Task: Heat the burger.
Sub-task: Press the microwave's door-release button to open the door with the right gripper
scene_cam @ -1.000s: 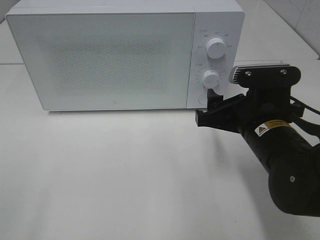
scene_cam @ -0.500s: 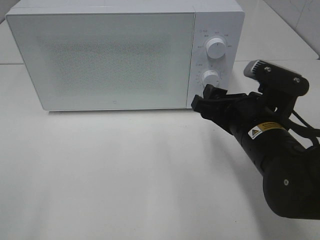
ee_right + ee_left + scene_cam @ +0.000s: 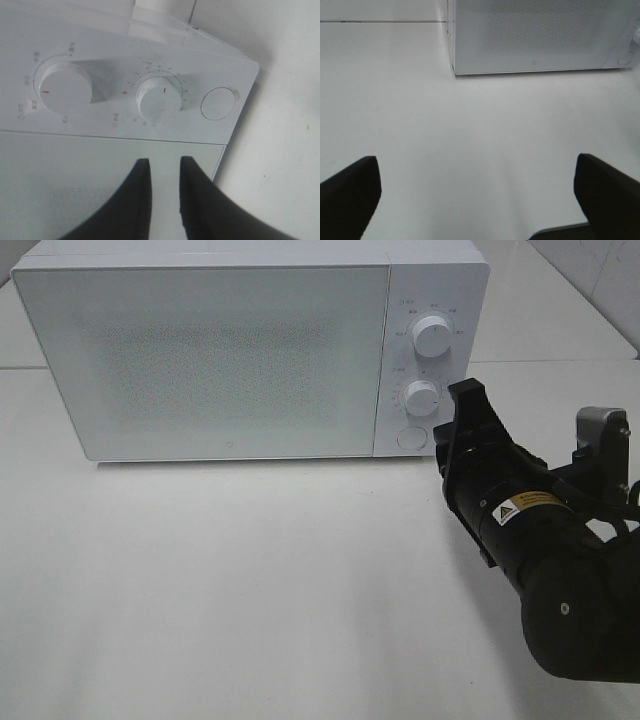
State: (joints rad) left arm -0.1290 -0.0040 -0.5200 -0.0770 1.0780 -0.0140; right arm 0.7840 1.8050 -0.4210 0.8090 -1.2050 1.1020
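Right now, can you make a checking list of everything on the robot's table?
Surface: white table, bare where it shows.
Job's things: burger not in view; microwave door shut.
Clutter: nothing seen.
Grippers: left gripper wide open, empty, above the table; right gripper empty, jaws narrowly apart, in front of the control panel.
Cables: too hard to tell.
Surroundings: white tiled wall behind.
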